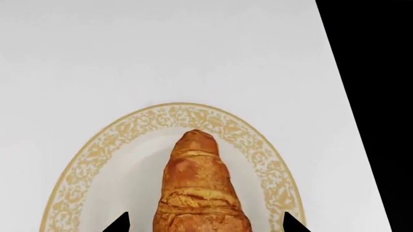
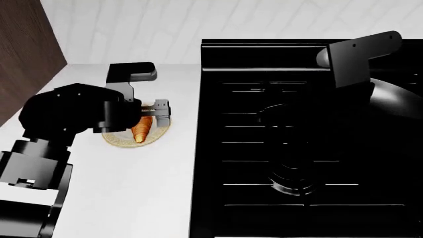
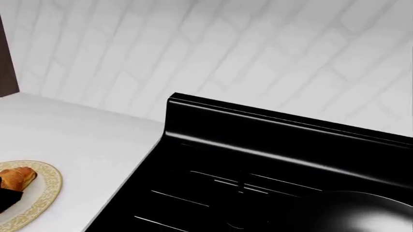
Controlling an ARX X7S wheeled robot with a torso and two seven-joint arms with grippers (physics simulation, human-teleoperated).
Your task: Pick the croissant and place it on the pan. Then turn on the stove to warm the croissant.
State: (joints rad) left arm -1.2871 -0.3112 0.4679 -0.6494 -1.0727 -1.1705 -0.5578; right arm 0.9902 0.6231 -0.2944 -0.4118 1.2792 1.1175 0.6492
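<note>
The golden croissant (image 1: 197, 188) lies on a round cream plate with a gold patterned rim (image 1: 129, 126) on the white counter. My left gripper (image 1: 206, 223) is open, with one dark fingertip on each side of the croissant and a gap at both. In the head view the left gripper (image 2: 152, 115) sits over the croissant (image 2: 140, 131), left of the black stove (image 2: 297, 148). The glossy black pan (image 2: 396, 101) rests on the stove's right side and also shows in the right wrist view (image 3: 351, 212). My right arm (image 2: 357, 54) hovers over the stove's back; its jaws do not show.
The white counter (image 2: 132, 188) runs left of the stove, with a dark wood panel (image 2: 26, 49) at the far left. A white tiled wall (image 3: 258, 53) stands behind. The stove's raised back ledge (image 3: 271, 130) lies between wall and grates.
</note>
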